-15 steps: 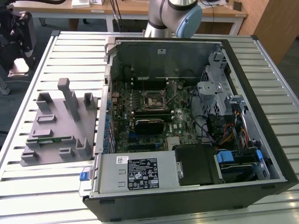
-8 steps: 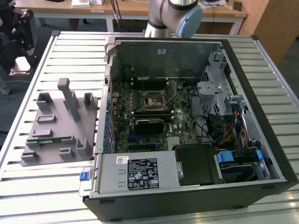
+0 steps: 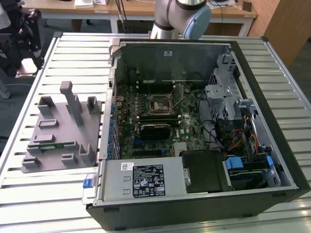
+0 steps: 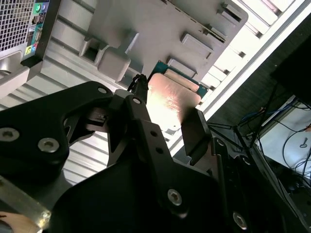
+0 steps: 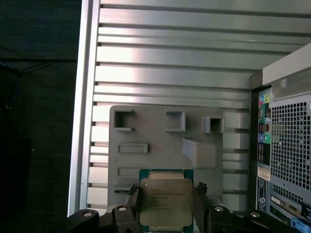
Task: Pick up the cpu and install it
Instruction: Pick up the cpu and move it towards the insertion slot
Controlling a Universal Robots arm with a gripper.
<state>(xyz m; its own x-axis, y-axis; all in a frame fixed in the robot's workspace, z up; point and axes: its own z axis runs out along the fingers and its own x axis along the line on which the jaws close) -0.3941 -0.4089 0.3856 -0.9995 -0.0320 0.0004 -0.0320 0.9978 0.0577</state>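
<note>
In both wrist views my gripper (image 5: 166,206) is shut on the cpu (image 5: 165,199), a flat square chip with a silver top and a green rim. One black finger (image 5: 133,204) presses each of two opposite edges. The second wrist view has the cpu (image 4: 172,99) between the fingers of the gripper (image 4: 167,114), its metal top catching the light. It hangs above the grey holder plate (image 5: 160,131), apart from it. The black-framed motherboard socket (image 3: 159,104) lies inside the open computer case (image 3: 194,121) in the exterior view.
The grey holder plate (image 3: 58,131) with raised blocks and slots lies on the slatted metal table (image 3: 58,194), at the exterior view's left of the case. A green memory stick (image 3: 48,145) rests in it. The arm's base (image 3: 180,14) stands behind the case.
</note>
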